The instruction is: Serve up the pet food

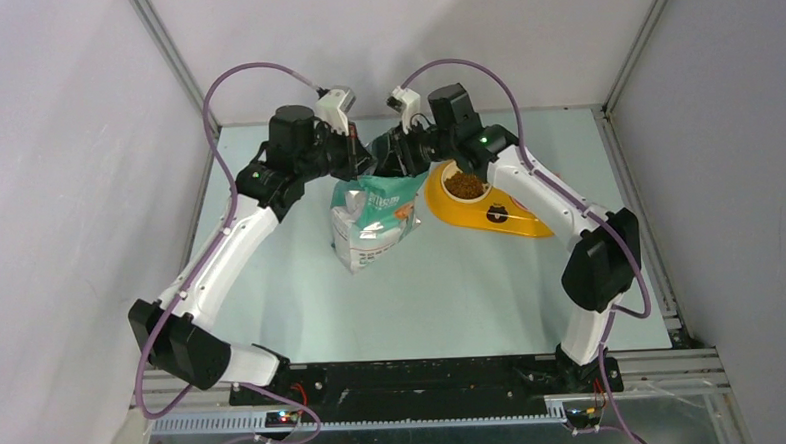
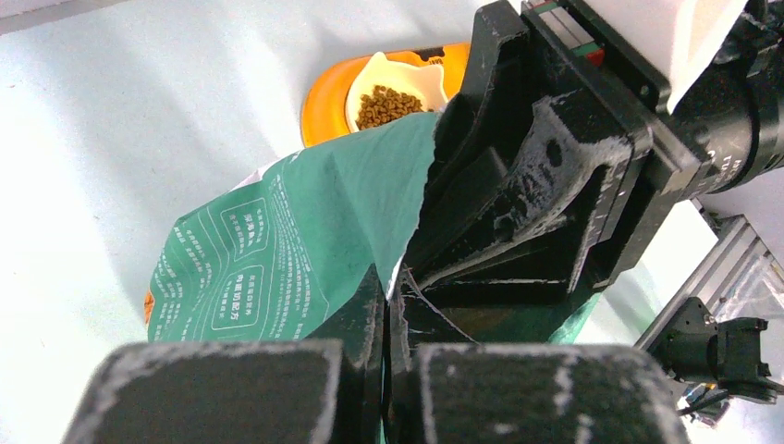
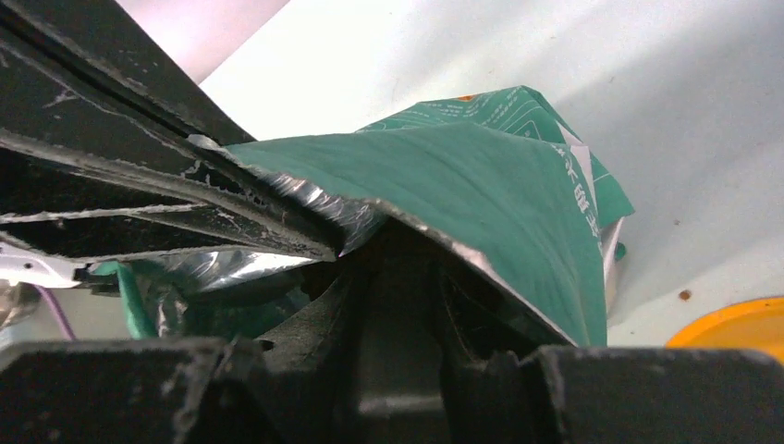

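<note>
1 bag (image 1: 369,218) | 1 kibble heap (image 1: 465,186) | left jaws pinch bag rim | right jaws: cannot tell

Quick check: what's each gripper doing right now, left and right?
Left gripper: closed, pinching the top edge of the teal bag.
Right gripper: reaches into the same bag's open mouth.

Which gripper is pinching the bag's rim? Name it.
The left gripper, jaws shut on the rim of the teal bag; the right gripper only points into its open mouth.
</note>
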### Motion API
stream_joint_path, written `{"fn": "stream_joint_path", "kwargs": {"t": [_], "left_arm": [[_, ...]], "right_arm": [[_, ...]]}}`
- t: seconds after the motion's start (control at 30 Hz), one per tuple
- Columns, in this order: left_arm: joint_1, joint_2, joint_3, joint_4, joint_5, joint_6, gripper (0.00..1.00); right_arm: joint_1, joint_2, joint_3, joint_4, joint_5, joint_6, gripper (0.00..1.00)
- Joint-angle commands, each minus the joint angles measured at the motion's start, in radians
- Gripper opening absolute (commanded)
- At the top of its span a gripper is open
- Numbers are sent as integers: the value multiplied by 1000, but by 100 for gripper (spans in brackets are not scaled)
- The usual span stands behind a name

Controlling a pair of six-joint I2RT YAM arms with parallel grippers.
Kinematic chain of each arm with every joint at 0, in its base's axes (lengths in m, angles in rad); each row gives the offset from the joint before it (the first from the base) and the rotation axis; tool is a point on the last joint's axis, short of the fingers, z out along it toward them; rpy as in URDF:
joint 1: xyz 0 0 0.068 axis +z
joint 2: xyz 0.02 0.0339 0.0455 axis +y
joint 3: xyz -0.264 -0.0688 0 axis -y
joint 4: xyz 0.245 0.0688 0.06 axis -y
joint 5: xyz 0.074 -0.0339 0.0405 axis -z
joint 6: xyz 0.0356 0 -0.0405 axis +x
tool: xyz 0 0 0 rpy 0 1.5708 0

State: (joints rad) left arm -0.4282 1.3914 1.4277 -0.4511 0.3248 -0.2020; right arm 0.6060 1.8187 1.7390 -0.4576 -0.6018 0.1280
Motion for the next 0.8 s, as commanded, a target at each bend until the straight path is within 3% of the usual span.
{"fn": "stream_joint_path", "kwargs": {"t": [0.0, 0.27, 0.77], "left_arm": [[25, 21, 9, -58, -81, 60, 0], [24, 22, 25, -65, -95, 70, 0], [23, 22, 31, -136, 7, 120, 0]], "right_arm": [[13, -65, -39, -170, -277, 207, 0], [-42, -106, -69, -33, -353, 428, 0], [-143, -131, -41, 99, -358, 635, 0]]}}
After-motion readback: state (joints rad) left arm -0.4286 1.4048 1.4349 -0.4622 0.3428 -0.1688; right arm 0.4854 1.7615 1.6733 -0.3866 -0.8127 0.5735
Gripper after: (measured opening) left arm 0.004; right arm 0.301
